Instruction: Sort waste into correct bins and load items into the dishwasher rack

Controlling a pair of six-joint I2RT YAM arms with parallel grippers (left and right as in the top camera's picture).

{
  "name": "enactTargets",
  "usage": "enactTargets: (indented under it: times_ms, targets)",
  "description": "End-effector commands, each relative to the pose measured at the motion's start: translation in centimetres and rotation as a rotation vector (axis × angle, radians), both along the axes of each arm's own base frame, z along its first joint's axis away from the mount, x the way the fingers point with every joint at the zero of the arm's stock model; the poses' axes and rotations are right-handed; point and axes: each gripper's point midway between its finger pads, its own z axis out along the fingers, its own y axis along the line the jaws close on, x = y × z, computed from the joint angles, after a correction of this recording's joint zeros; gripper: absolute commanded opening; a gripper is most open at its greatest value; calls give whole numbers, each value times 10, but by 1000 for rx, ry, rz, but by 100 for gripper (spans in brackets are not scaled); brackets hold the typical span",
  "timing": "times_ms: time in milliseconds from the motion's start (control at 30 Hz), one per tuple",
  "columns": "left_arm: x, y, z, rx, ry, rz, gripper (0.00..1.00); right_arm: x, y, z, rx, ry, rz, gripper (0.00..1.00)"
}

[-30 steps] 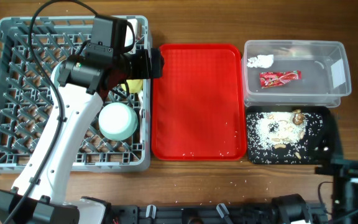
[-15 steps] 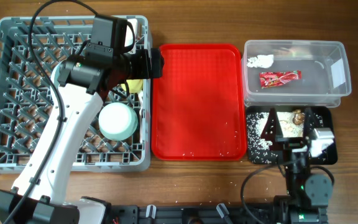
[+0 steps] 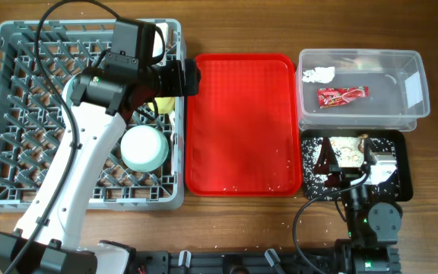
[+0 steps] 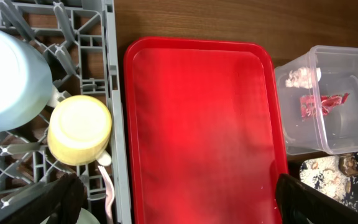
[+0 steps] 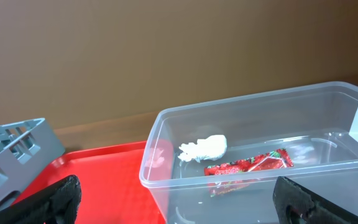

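The grey dishwasher rack (image 3: 6,114) holds a mint bowl (image 3: 144,147), a yellow cup (image 3: 164,105) and a pale blue dish (image 4: 8,74). In the left wrist view the cup (image 4: 79,129) sits above a white utensil (image 4: 107,186). My left gripper (image 3: 188,78) is open and empty over the rack's right edge (image 4: 179,208). The clear tub (image 3: 401,114) holds the white napkin (image 3: 318,74) and red wrapper (image 3: 342,94). The black tray (image 3: 405,183) holds rice scraps (image 3: 344,148). My right gripper (image 3: 352,161) hovers open over it, facing the tub (image 5: 179,208).
The large red serving tray (image 3: 239,122) lies between the rack and the bins, with a few grains on it. Loose grains dot the wooden table in front. The right wrist view shows the tub (image 5: 166,180), napkin (image 5: 204,148), wrapper (image 5: 247,167) and rack corner (image 5: 14,149).
My right arm has come in from the bottom right corner and now sits over the black tray. The left arm has not moved.
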Motion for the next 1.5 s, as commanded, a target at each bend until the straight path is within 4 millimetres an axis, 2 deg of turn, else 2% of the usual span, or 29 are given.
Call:
enactTargets:
  times_ms: [0, 267, 300, 333, 400, 433, 467, 500, 533, 633, 700, 733, 800, 867, 900, 967, 1133, 1333, 1367, 1467]
  targets:
    - [0, -3, 5, -16, -8, -5, 100, -1, 3, 3, -16, -13, 16, 100]
    - [-2, 1, 2, 1, 4, 5, 100, -1, 3, 3, -16, -13, 16, 100]
    - [-18, 6, 12, 4, 9, 4, 100, -1, 3, 3, -16, -13, 16, 100]
    - [-24, 12, 27, 11, -37, 14, 100, -1, 3, 3, -16, -13, 16, 100]
    - [-32, 56, 70, 78, -194, 153, 100, -1, 3, 3, -16, -13, 17, 100]
    - [-41, 73, 81, 85, -233, 202, 100, -1, 3, 3, -16, -13, 16, 100]
    - [-57, 94, 91, 78, -272, 260, 100, -1, 3, 3, -16, -13, 16, 100]
    - [-76, 110, 93, 69, -299, 307, 100, -1, 3, 3, -16, -13, 16, 100]
    - [-101, 127, 85, 65, -317, 363, 100, -1, 3, 3, -16, -13, 16, 100]
    - [-155, 155, 48, 56, -390, 484, 100, -1, 3, 3, -16, -13, 16, 100]
    - [-172, 157, 31, 14, -490, 509, 100, -1, 3, 3, -16, -13, 16, 100]
    - [-174, 154, 30, -25, -588, 493, 100, -1, 3, 3, -16, -13, 16, 100]
    - [-169, 148, 47, -78, -781, 446, 100, -1, 3, 3, -16, -13, 17, 100]
    - [-169, 138, 83, -121, -1094, 357, 100, -1, 3, 3, -16, -13, 16, 100]
    - [-173, 134, 92, -135, -1202, 329, 100, -1, 3, 3, -16, -13, 17, 100]
    - [-168, 130, 73, -180, -1204, 318, 100, -1, 3, 3, -16, -13, 16, 100]
    - [-140, 137, -7, -178, -1028, 404, 100, -1, 3, 3, -16, -13, 17, 100]
    - [-131, 150, -74, -97, -857, 494, 100, -1, 3, 3, -16, -13, 16, 100]
    - [-132, 151, -80, -76, -837, 490, 100, -1, 3, 3, -16, -13, 16, 100]
    - [-132, 142, -80, 79, -872, 341, 100, -1, 3, 3, -16, -13, 17, 100]
